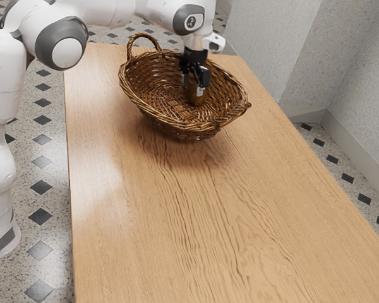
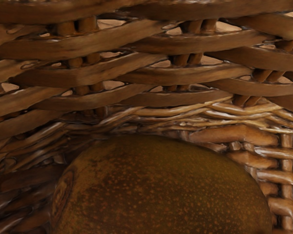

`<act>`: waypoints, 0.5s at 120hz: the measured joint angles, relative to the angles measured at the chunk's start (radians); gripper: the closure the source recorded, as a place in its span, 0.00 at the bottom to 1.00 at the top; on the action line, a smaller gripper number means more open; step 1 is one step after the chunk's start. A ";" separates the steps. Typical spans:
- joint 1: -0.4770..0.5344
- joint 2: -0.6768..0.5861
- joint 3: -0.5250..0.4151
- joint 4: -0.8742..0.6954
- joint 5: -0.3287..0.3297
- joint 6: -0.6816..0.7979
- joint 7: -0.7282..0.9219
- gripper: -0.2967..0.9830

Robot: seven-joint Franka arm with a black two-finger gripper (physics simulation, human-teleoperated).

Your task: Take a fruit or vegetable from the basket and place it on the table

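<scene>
- Exterior view: the robot arm [image 1: 107, 11] comes in from the exterior view's left, along the top, and bends down over the wicker basket [image 1: 156, 117].
- The black gripper [image 1: 192, 86] points downward inside the basket, below the level of the far rim, nearer the basket's side toward the exterior view's right.
- 1 brown kiwi [image 1: 196, 100] is at the gripper's lower end, inside the basket. Whether the gripper is released or clenched on the kiwi, I cannot tell. I also cannot tell whether the kiwi rests on the woven bottom or hangs just above it.
- The basket stands upright on the wooden table [image 1: 177, 221], near the table's far end. It has 1 hoop handle [image 1: 143, 35] rising from the rim toward the exterior view's left.
- Around the table are a speckled floor [image 1: 26, 148] with dark diamond shapes and, toward the exterior view's right, a pale speckled wall [image 1: 360, 76].
- Wrist view: the kiwi is very near the hand, its long side across the view, with brown speckled skin and 1 round scar at an end. Behind it are the basket's woven strands, with small light gaps between some of them.
</scene>
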State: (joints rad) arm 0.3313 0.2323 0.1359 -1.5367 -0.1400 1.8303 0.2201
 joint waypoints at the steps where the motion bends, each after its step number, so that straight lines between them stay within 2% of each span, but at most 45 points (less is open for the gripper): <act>1: 0.000 0.000 0.000 0.000 -0.003 0.002 0.000 0.24; 22: -0.002 0.000 -0.004 -0.018 -0.040 0.037 -0.007 0.23; 60: -0.003 0.000 -0.005 -0.051 -0.055 0.065 -0.017 0.23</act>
State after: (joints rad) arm 0.3282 0.2323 0.1305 -1.5881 -0.1946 1.8950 0.2036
